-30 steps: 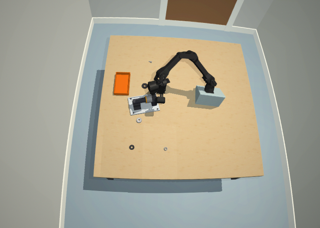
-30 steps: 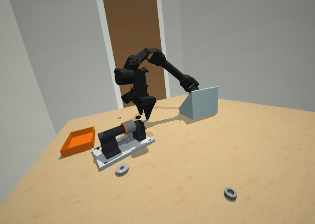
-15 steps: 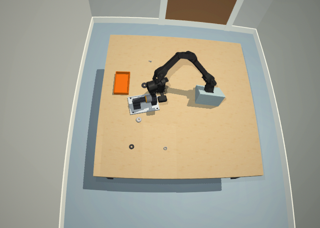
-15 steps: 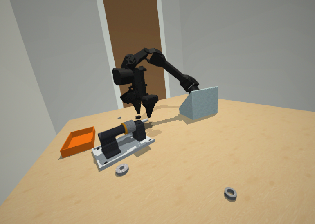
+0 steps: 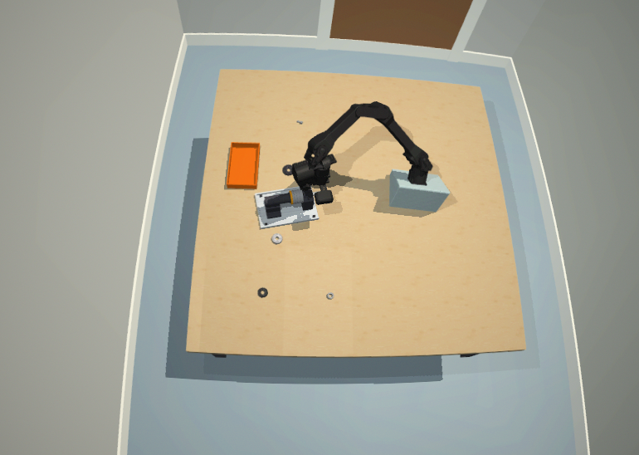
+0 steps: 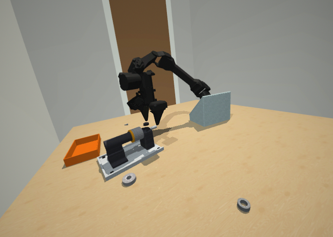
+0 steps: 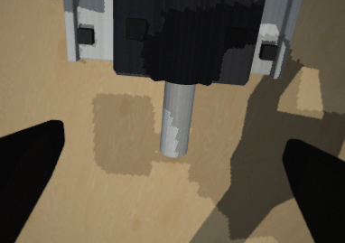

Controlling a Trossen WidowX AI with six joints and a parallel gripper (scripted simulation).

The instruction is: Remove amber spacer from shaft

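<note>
The black housing block (image 5: 273,210) (image 6: 116,152) stands on the white base plate (image 5: 289,222) (image 6: 134,163). The amber spacer (image 5: 291,197) (image 6: 131,136) sits against the end of its barrel, with grey spacers (image 5: 297,196) (image 6: 138,133) beside it, all still up on the shaft line. A smaller black block (image 5: 308,200) (image 6: 148,139) (image 7: 190,37) stands at their other side. The silver shaft (image 6: 153,127) (image 7: 177,118) sticks out of it. My gripper (image 5: 314,192) (image 6: 152,122) (image 7: 176,140) is open and empty. Its fingertips stand on either side of the shaft's end in the wrist view, slightly above it in the exterior view.
An orange tray (image 5: 243,166) (image 6: 86,148) lies beyond the plate. A grey ring (image 5: 273,239) (image 6: 129,183) lies near the plate's front edge. Another grey ring (image 5: 327,295) (image 6: 243,209) and a dark ring (image 5: 259,292) lie farther off. A dark ring (image 5: 284,170) lies behind the plate.
</note>
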